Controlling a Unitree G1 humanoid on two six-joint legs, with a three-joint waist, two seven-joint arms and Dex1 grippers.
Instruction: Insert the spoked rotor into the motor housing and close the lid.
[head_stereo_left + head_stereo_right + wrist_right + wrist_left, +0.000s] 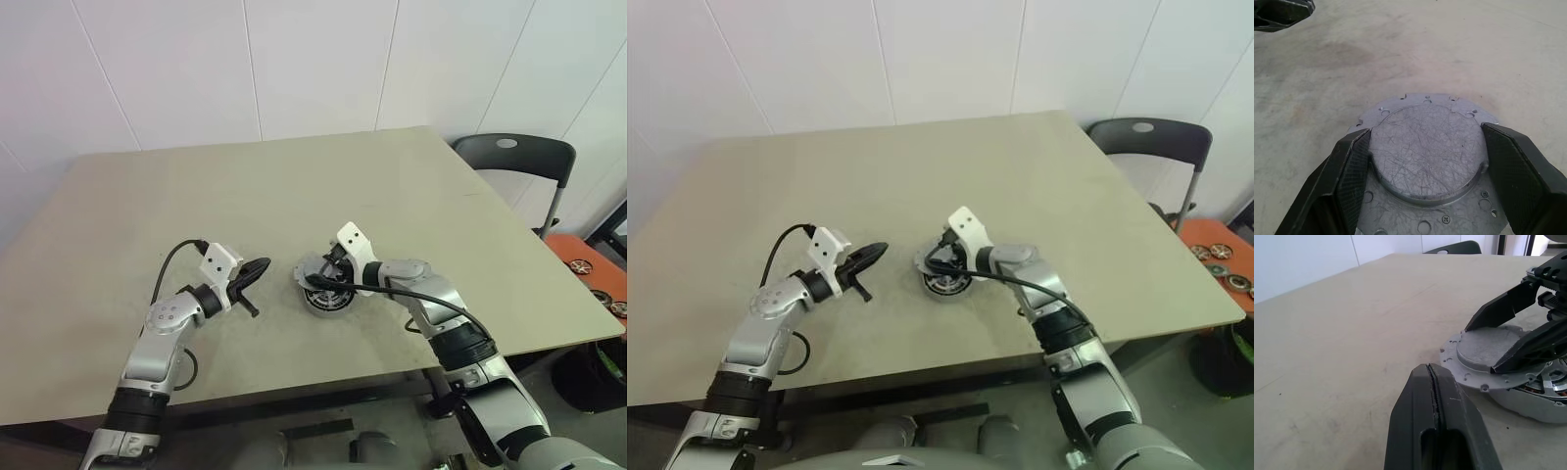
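1. Nearest the head camera, both arms reach over the desk's [118, 196] front part, the left tool [253, 271] on the left and the right tool [1425, 156] near the middle.
2. Left tool: its two black fingers are pressed together with nothing between them, level above the desk, tip just short of the motor housing and pointing to the back right, past its far side.
3. Motor housing [1540, 394] sits on the desk near the front edge, about midway across; copper-coloured windings show at its side under the lid.
4. Lid [1427, 147], a flat grey scratched disc on a wider plate with small holes around its rim, lies on top of the housing, tilted rather than seated flat in the left wrist view.
5. Right tool: its fingers [1347, 171] stand wide apart on either side of the lid's raised round centre, right against its edge; they press on it.
6. Beyond the desk's far right corner stands a dark chair [514, 157].
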